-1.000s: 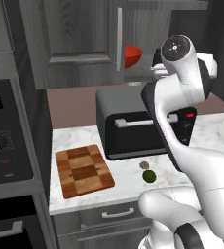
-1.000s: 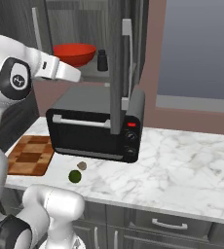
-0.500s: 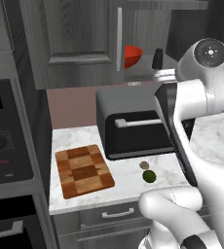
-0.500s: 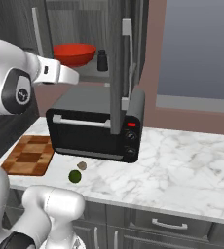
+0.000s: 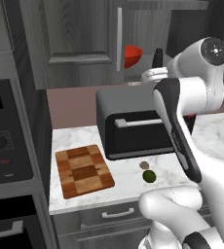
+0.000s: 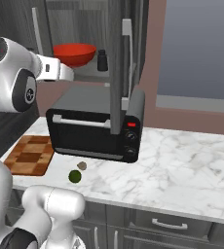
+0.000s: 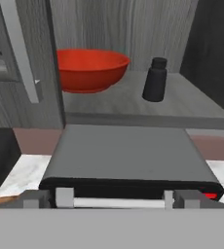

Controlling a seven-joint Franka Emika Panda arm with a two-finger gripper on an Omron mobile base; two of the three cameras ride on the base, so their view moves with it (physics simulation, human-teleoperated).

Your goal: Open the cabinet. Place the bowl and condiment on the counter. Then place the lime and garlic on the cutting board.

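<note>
The cabinet (image 5: 80, 44) has its left door closed and its right door (image 6: 116, 73) swung open, edge-on in the right base view. On its shelf stand the red bowl (image 5: 132, 54) (image 6: 75, 52) (image 7: 89, 68) and, to its right, the dark condiment (image 5: 158, 57) (image 6: 102, 61) (image 7: 155, 80). My gripper (image 5: 149, 75) (image 6: 69, 74) hangs open in front of the shelf, above the toaster oven, holding nothing. The lime (image 5: 149, 175) (image 6: 75, 176) and garlic (image 5: 144, 165) (image 6: 82, 166) lie on the counter (image 6: 182, 165). The cutting board (image 5: 84, 170) (image 6: 30, 154) lies to their left.
A black toaster oven (image 5: 133, 126) (image 6: 94, 131) (image 7: 128, 155) stands on the counter right under the open cabinet. A stove with knobs (image 5: 7, 146) is at the far left. Grey drawers (image 6: 167, 223) run below the counter.
The arm's upper joints have swung to the right in the left base view and the hand has levelled toward the shelf. The bowl, condiment, lime and garlic have not moved.
</note>
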